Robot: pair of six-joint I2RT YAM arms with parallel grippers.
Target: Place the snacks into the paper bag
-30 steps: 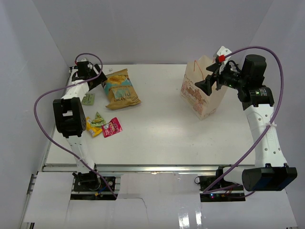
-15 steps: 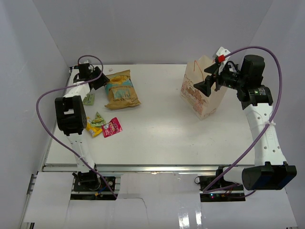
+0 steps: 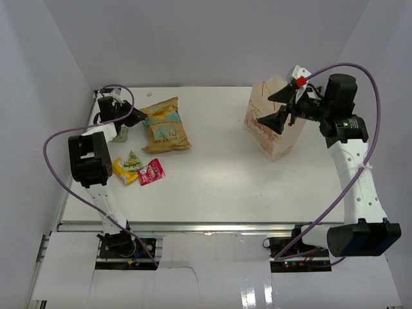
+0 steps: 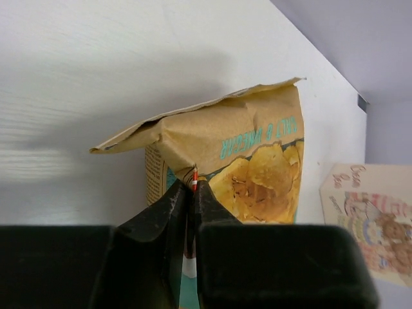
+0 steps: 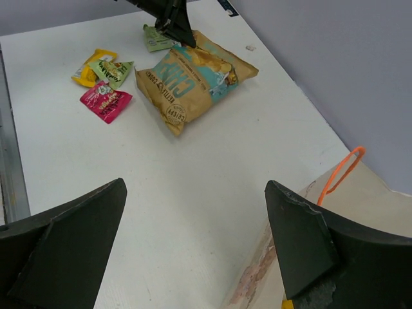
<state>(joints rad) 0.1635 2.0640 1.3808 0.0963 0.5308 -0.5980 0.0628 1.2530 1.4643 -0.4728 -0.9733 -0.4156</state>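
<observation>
Near the far-left corner of the desk, the left gripper (image 4: 193,183) is clenched on the side edge of the tan-gold chip bag (image 3: 166,125). This is probably a light, air-puffed pack with brittle contents, best carried by that edge rather than squeezed across its belly. Toward the far-right corner the right gripper (image 3: 278,109) hangs with jaws spread wide, grasping nothing, against the upright paper bag (image 3: 273,147), whose thin walls would likely buckle or tip under a push.

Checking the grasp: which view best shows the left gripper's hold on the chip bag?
Left wrist: close up, the left gripper is shut on an edge of the chip bag. Top external shows the contact small; right wrist shows it distant, at the frame's top.
</observation>
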